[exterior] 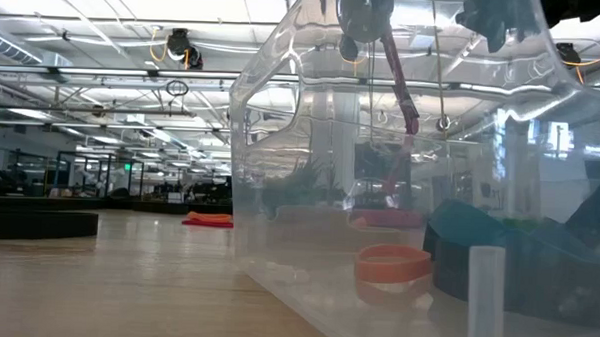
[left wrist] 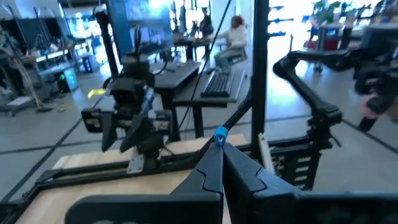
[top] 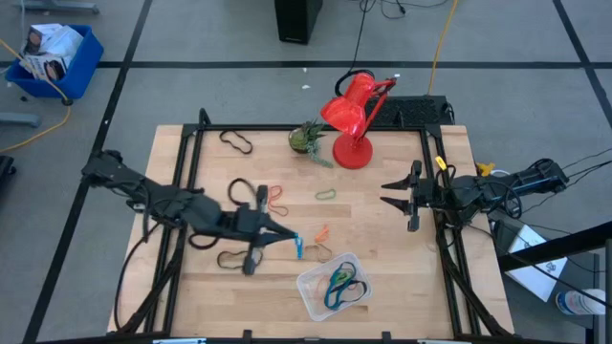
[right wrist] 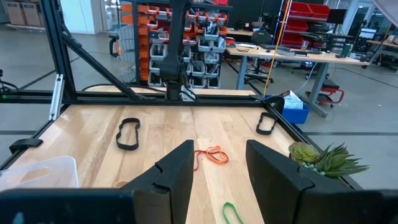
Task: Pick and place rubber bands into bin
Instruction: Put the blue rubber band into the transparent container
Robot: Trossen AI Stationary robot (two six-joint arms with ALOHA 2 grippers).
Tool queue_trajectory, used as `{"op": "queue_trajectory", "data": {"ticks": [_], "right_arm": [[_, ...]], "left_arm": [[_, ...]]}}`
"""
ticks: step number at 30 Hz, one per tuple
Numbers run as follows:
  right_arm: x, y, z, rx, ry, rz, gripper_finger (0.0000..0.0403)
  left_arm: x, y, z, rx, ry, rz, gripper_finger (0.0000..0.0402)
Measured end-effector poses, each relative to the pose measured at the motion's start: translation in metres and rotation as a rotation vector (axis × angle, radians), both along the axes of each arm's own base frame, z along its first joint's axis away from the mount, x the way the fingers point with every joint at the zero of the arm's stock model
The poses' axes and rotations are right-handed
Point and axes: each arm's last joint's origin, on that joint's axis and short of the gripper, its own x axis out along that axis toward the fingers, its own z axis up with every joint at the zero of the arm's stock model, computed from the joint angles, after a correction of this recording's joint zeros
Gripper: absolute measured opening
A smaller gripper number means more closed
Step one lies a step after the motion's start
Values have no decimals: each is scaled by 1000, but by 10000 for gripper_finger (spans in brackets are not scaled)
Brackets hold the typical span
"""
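Observation:
My left gripper (top: 289,238) is over the table's near middle, shut on a blue rubber band (top: 298,247) that shows as a blue bit at its fingertips (left wrist: 219,134). The clear bin (top: 308,283) stands just to its near right and holds blue, green and black bands (top: 342,284); in the low view an orange band (exterior: 392,263) lies on the bin's floor. Loose bands lie on the wood: black (top: 237,142), orange (top: 320,232), green (top: 326,194). At the right side, my right gripper (top: 395,194) waits open. My left gripper pinches the blue band (left wrist: 219,133) between its two shut fingers, only at their free ends. The fingers lie level and point toward the table's right side. A short length of the band (top: 299,250) hangs below the tips, clear of the wood.
A red desk lamp (top: 354,119) and a small potted plant (top: 308,137) stand at the far middle. Black frame rails (top: 187,172) run along the table's left and right sides. The right wrist view shows an orange band (right wrist: 211,154) and black bands (right wrist: 128,133) on the wood.

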Motion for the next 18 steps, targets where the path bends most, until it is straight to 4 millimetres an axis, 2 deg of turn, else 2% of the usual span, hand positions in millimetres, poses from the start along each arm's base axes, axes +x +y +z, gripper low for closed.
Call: {"op": "queue_trajectory", "data": {"ticks": [4,11,14,18], "right_arm": [[0,0,0,0,0,0,144],[0,0,0,3,0,2,144],[0,0,0,-2,5,3,144],[0,0,-1,-7,13,3,144]], "left_arm": [[20,-1,12,21,54,-22,1],[71,-16,14,116,324,-40,1],[92,-25,5,115,418,-67,1],[119,-36,-24,110,539,-87,1]]}}
